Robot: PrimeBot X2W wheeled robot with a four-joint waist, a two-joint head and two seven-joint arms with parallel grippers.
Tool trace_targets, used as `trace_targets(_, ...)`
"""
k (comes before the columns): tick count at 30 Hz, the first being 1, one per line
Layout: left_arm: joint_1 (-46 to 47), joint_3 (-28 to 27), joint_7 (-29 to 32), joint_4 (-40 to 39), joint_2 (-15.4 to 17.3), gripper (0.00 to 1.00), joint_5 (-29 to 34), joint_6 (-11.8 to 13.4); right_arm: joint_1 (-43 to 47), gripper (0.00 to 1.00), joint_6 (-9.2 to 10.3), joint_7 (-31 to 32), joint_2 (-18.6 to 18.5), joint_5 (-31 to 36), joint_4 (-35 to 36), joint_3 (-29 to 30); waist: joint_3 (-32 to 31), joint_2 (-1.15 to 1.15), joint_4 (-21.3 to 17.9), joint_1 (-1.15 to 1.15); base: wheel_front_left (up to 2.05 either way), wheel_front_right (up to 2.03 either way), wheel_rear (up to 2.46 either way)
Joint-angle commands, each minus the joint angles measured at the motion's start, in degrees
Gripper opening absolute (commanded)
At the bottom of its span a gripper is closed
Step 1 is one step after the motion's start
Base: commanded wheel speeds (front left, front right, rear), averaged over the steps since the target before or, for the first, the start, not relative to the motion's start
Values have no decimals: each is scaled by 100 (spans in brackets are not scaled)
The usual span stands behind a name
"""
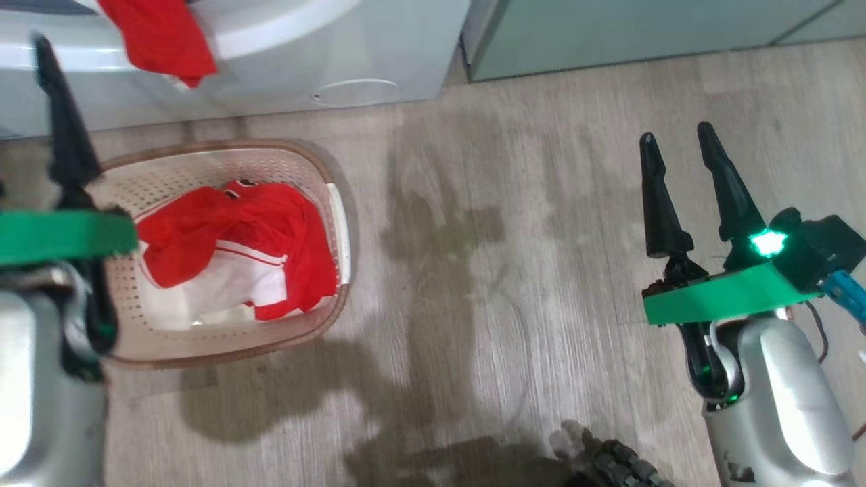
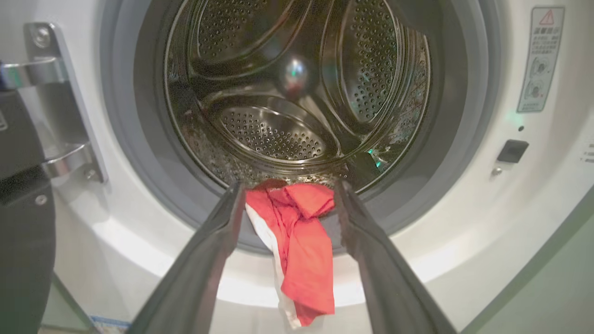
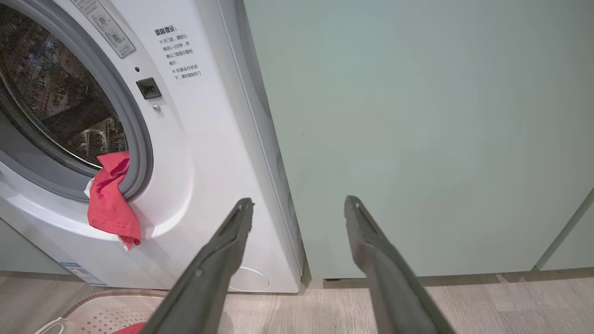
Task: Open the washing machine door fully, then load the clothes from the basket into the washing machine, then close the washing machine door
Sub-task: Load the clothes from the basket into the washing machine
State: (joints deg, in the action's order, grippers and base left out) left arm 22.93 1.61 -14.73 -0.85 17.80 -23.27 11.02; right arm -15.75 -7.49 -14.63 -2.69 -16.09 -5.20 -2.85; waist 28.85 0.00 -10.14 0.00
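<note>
The washing machine (image 2: 464, 222) stands with its steel drum (image 2: 287, 93) exposed. The washing machine door (image 2: 23, 232) is swung aside at the left edge, by its metal hinge (image 2: 60, 106). One red garment (image 2: 304, 241) hangs over the grey seal, half out of the drum. My left gripper (image 2: 287, 185) is open, its fingertips on either side of that garment and not closed on it. The basket (image 1: 308, 169) sits on the floor below with more red and white clothes (image 1: 237, 250) in it. My right gripper (image 1: 676, 138) is open and empty, off to the right.
Pale green cabinets (image 3: 417, 130) stand right of the washer, straight ahead of my right gripper (image 3: 299, 202). Wood-look floor (image 1: 487, 270) lies between the basket and the right arm. A round filter cap (image 1: 355, 91) is low on the washer front.
</note>
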Motion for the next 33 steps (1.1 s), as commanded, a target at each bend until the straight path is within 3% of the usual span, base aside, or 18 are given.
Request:
trace_targets(1, -56, -221, -26, -225, 78, 100, 54, 31, 64, 100, 0, -37, -19, 53, 132, -81, -91, 0, 91, 0, 0, 0, 0)
trace_targets(12, -901, -290, -27, -99, -580, 100, 462, -212, 133, 100, 0, -37, -19, 171, -185, -40, -598, 0, 390, 0, 0, 0, 0)
trace_targets(22, -1308, -66, -27, 241, -730, 100, 724, -610, 338, 100, 0, 5, -19, 201, -382, -40, -1037, 0, 475, 0, 0, 0, 0)
trace_targets(33, -1384, -46, -27, 529, -799, 100, 737, -712, 482, 100, 0, 73, -19, 205, -370, -70, -1217, 0, 491, 0, 0, 0, 0)
